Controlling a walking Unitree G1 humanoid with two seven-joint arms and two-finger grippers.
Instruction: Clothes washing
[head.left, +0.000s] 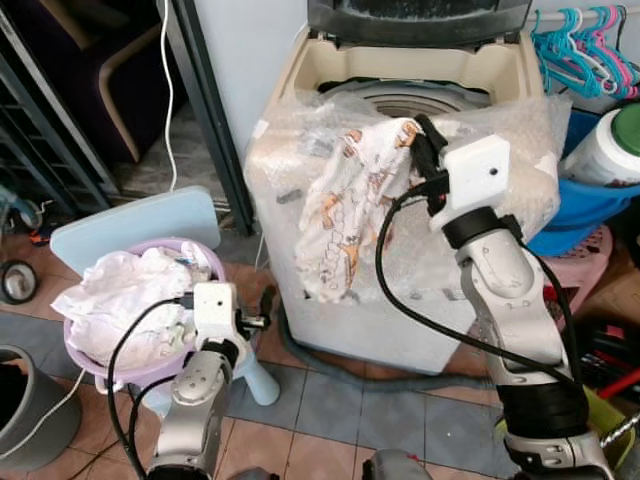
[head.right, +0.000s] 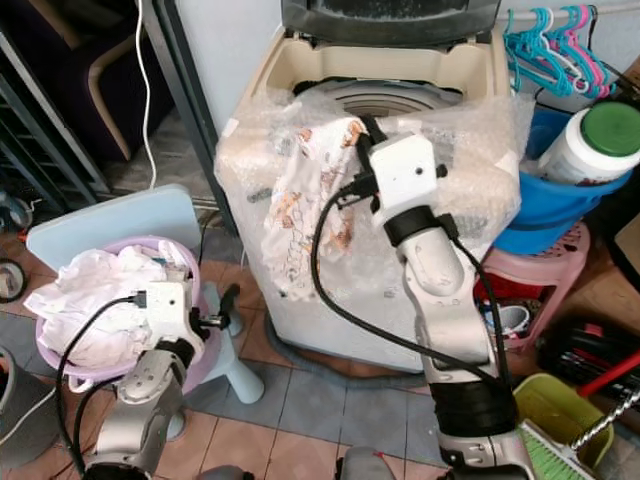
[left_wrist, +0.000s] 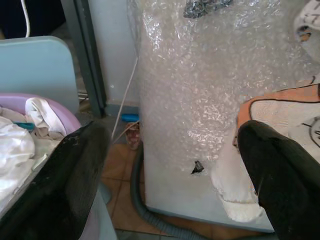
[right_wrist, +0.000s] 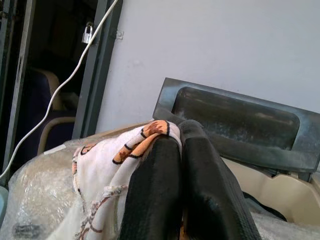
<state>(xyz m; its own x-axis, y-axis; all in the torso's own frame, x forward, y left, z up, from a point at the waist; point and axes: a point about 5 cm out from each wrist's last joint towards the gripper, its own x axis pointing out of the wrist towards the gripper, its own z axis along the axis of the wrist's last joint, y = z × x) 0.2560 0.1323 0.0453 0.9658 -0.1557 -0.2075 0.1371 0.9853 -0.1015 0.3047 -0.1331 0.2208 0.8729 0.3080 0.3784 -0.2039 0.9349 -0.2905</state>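
Head view: right gripper (head.left: 422, 138) pinches the printed garment (head.left: 345, 205) at the washing machine (head.left: 300, 80) rim (likely for dropping in).
Left wrist: left gripper (left_wrist: 170, 170) fingers apart, idle beside laundry basin (head.left: 215, 262).
Right wrist: fingers clamped on cloth.

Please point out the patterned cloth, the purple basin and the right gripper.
patterned cloth (head.left: 345, 205), left eye view, hanging middle.
purple basin (head.left: 140, 372), left eye view, front rim.
right gripper (head.left: 420, 135), left eye view, between the fingertips.
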